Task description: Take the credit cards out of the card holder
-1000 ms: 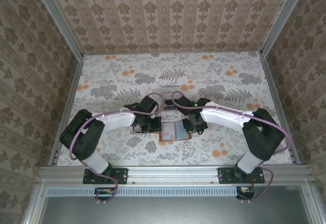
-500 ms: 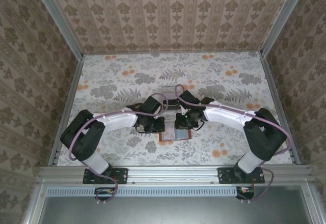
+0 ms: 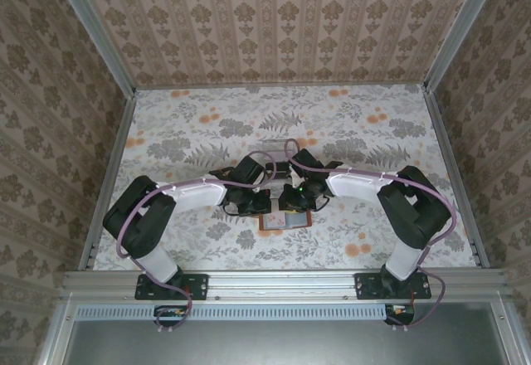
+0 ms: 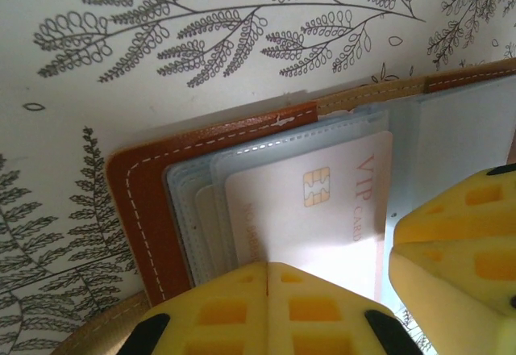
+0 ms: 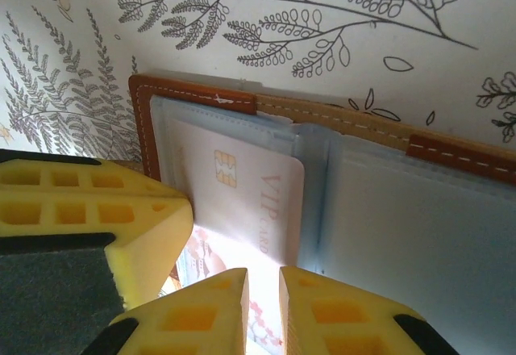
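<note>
plainly, the card holder (image 3: 286, 223) lay open and flat on the fern-patterned table (image 3: 191, 133), near its front middle, with both arms bent in over it from either side. seen from the left wrist, its reddish-brown stitched border wrapped round a stack of pale blue-grey sleeves. the credit cards (image 4: 322, 202) sat in those sleeves: the top one was pale, with a gold chip and the letters "vip card", and the edges of others showed just behind it on the left.

the left gripper (image 4: 268, 273) had its yellow fingers pressed together with most likely something thin between them, their tips lying over the near edge of the top card. the right gripper (image 5: 264, 281) hung just beside it at the same edge of that card, close to the fold of the holder. its fingers (image 5: 211, 311) stood a narrow slit apart. i could not tell whether the card's edge was pinched in that slit.
</note>
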You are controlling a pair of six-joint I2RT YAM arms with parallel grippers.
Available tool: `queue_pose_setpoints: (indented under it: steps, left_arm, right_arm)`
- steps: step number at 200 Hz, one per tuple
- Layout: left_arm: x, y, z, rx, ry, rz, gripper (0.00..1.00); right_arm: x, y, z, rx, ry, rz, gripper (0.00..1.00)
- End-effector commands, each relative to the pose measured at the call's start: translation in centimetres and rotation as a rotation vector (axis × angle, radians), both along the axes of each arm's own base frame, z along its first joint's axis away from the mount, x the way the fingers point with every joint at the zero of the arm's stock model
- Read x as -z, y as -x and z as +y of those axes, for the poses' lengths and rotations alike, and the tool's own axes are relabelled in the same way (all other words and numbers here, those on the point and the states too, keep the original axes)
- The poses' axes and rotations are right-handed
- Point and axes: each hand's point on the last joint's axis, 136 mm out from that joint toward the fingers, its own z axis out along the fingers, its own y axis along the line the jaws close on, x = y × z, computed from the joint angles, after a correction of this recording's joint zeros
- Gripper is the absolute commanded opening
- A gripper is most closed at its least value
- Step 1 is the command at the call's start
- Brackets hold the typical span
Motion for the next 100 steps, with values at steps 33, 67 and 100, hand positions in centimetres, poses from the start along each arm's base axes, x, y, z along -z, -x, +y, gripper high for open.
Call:
queue_pose_setpoints:
  steps: [33, 67, 100]
  left_arm:
    - [0.7, 0.8, 0.6, 0.006, -0.034, 0.027, 0.00]
    - [0.4, 0.8, 1.0, 0.009, -0.054, 0.019, 0.00]
    - [0.6, 0.9, 1.6, 0.004, -0.075, 0.017, 0.00]
  right_arm:
    - [1.8, 0.4, -0.2, 0.012, 0.004, 0.049, 0.20]
    - [2.3, 0.5, -2.1, 0.016, 0.109, 0.024, 0.23]
    - [2.4, 0.7, -2.8, 0.015, 0.138, 0.019, 0.23]
